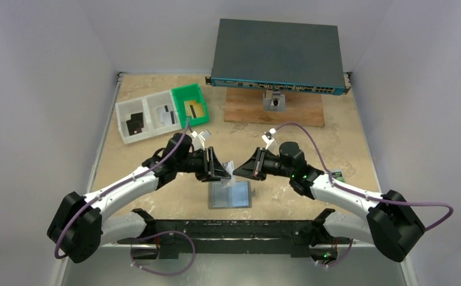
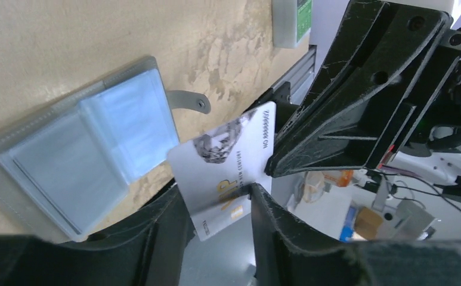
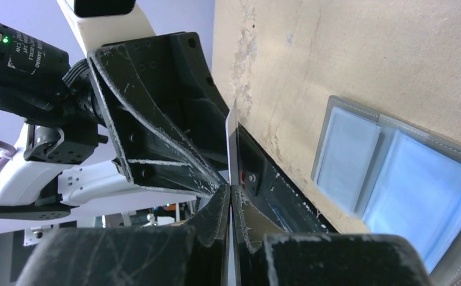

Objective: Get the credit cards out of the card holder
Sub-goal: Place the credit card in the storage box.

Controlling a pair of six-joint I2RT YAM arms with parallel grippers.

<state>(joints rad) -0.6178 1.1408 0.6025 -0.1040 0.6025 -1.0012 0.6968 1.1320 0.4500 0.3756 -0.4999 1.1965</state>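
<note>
The card holder (image 1: 230,195) lies open and flat on the table, its bluish clear pockets up; it also shows in the left wrist view (image 2: 84,155) and the right wrist view (image 3: 395,173). My right gripper (image 1: 244,170) (image 3: 230,189) is shut on a white credit card (image 1: 230,169) with gold lettering (image 2: 222,161), held above the holder's far edge. The card is edge-on in the right wrist view (image 3: 231,137). My left gripper (image 1: 222,171) (image 2: 216,193) faces the right one with its jaws apart, and the card's free end sits in the gap, touching one finger (image 2: 257,199).
A white two-compartment tray (image 1: 146,102) at the back left holds a black card (image 1: 135,123) and a silver card (image 1: 167,114). The green tray (image 1: 183,91) beside it holds a gold card (image 1: 193,109). A large dark box (image 1: 278,53) stands on a wooden board (image 1: 302,110) at the back.
</note>
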